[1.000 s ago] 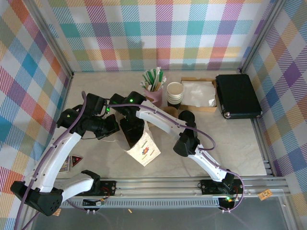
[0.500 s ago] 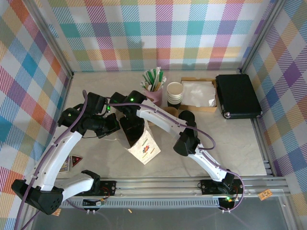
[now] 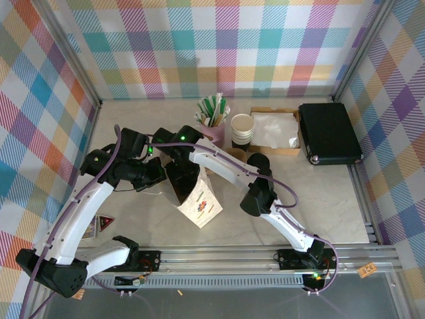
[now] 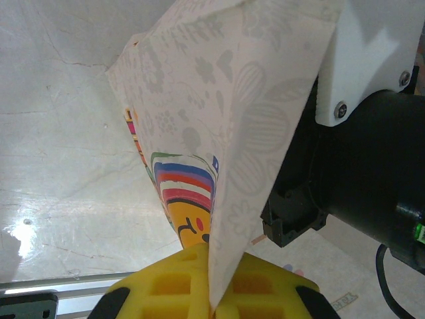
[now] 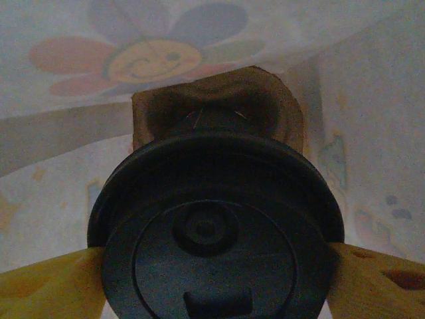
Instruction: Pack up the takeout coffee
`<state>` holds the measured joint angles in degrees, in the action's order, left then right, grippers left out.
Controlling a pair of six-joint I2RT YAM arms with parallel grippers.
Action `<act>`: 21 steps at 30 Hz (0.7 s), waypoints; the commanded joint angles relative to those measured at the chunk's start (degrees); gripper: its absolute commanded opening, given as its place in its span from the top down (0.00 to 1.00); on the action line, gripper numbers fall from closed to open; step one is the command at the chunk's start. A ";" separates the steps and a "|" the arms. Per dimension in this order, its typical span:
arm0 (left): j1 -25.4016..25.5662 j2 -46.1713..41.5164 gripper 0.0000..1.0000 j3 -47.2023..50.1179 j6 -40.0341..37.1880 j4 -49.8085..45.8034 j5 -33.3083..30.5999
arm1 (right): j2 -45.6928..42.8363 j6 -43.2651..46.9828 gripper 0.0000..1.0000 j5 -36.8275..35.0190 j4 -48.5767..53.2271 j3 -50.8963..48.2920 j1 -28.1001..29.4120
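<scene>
Vs 1 s ago, bag (image 3: 198, 203) barely shifts. Takeout coffee (image 5: 216, 226) sits inside; L pincer (image 4: 212, 282) clamps bag edge; R pincer (image 5: 214, 282) flanks it, grip unclear. I expect release next.

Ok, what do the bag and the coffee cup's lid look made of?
Bag: thin matte printed paper; it holds sharp creases and light glows through it. Lid: probably moulded black plastic, with a faint sheen and crisp raised rings.

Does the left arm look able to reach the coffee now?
Probably not: the left gripper is shut on the edge of the bag, and the coffee sits inside, flanked by the right gripper, whose arm blocks the mouth.
</scene>
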<state>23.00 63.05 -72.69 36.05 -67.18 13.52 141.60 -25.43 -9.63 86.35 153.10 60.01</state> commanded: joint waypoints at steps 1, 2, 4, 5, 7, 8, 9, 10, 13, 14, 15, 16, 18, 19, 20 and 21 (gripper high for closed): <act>0.77 1.11 1.00 0.27 -1.85 -2.48 3.18 | -0.11 -1.80 0.16 -0.04 0.64 -0.81 0.06; 0.81 1.19 1.00 0.20 -1.83 -2.51 3.18 | -0.38 -1.67 0.15 -0.04 0.91 -0.84 0.16; 0.81 1.28 1.00 0.16 -1.84 -2.55 2.97 | -0.96 -1.46 0.15 -0.20 1.12 -0.79 0.18; 0.73 1.33 1.00 0.09 -1.82 -2.84 2.77 | -1.26 -1.46 0.14 -0.58 1.31 -0.72 0.17; 0.78 1.37 1.00 -0.11 -1.82 -3.11 2.50 | -1.88 -1.53 0.05 -1.01 1.37 -0.62 0.12; 0.81 1.46 1.00 -0.21 -1.84 -3.25 2.33 | -2.14 -1.62 0.01 -1.01 1.39 -0.62 0.19; 0.81 1.46 1.00 -0.25 -1.85 -3.36 2.14 | -2.25 -1.70 0.00 -1.09 1.46 -0.67 0.18; 0.78 1.51 1.00 -0.25 -1.73 -3.60 1.91 | -2.33 -1.81 0.00 -1.18 1.71 -0.63 0.17; 0.81 1.64 1.00 -0.14 -1.70 -3.83 1.86 | -2.47 -1.90 0.01 -1.27 2.19 -0.56 0.20; 0.77 1.60 1.00 -0.17 -1.68 -3.80 1.86 | -2.55 -1.86 0.01 -1.27 2.31 -0.49 0.36; 0.79 1.64 1.00 -0.04 -1.69 -3.80 1.78 | -2.56 -1.88 0.01 -1.23 2.35 -0.43 0.34; 0.81 1.60 1.00 -0.09 -1.69 -3.80 1.73 | -2.63 -1.90 0.02 -1.14 2.49 -0.45 0.34; 0.78 1.70 1.00 -0.22 -1.71 -3.99 1.58 | -2.90 -1.90 0.03 -0.88 2.25 -0.47 0.29; 0.77 1.63 1.00 -0.28 -1.70 -4.00 1.51 | -3.17 -1.90 0.05 -0.75 1.99 -0.52 0.33; 0.80 1.59 1.00 -0.39 -1.69 -4.01 1.38 | -3.41 -2.03 0.06 -0.81 1.83 -0.50 0.32; 0.76 1.59 1.00 -0.51 -1.69 -4.19 1.27 | -3.67 -2.23 0.07 -0.99 1.80 -0.44 0.29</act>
<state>23.03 63.66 -72.93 35.29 -67.35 13.41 141.25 -26.70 -10.26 87.50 152.88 59.96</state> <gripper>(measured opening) 0.050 0.933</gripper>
